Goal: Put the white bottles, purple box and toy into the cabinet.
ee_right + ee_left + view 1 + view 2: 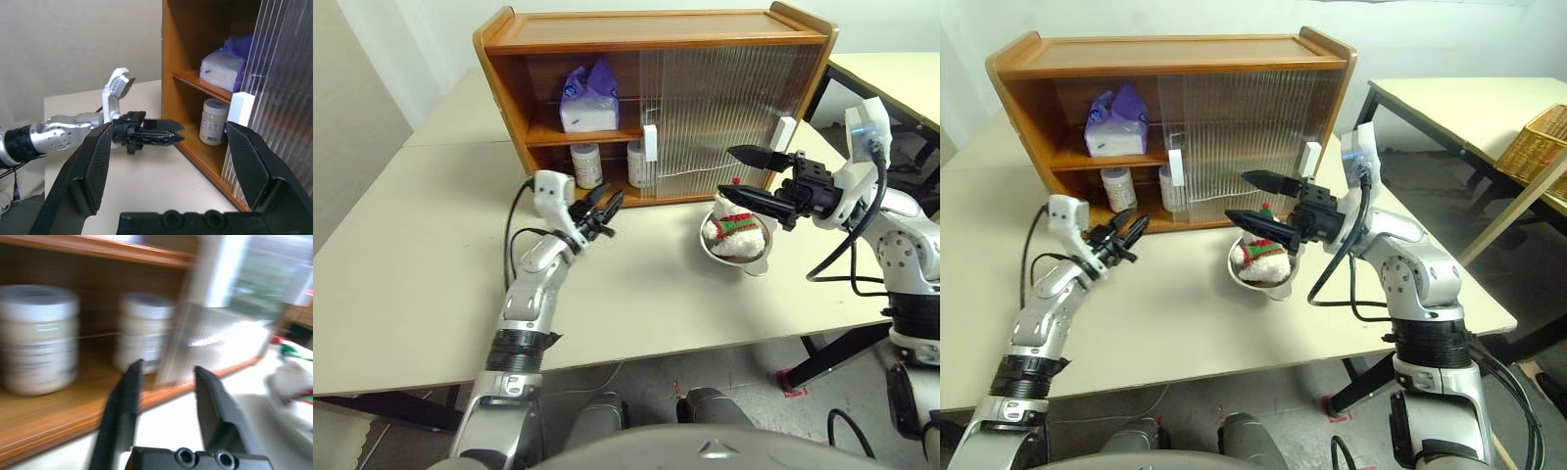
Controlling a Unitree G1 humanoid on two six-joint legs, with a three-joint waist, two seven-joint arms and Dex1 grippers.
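Note:
The wooden cabinet (pixel 656 29) stands at the back of the table with its left half uncovered. The purple box (pixel 587 98) lies on its upper shelf. Two white bottles (pixel 587 164) (pixel 636 162) stand on the lower shelf. The toy (pixel 734 227), a snowman, sits in a steel bowl (pixel 749 262) in front of the cabinet. My left gripper (pixel 612 196) hovers just in front of the lower shelf, its fingers a little apart and empty. My right gripper (pixel 727 171) is open wide, pointing left just above the toy.
Ribbed sliding doors (pixel 724 108) with white handles (pixel 650 142) cover the cabinet's right part. A second table with a wicker basket (pixel 1538 137) stands to the right. Bare tabletop (pixel 421 255) lies left of my left arm.

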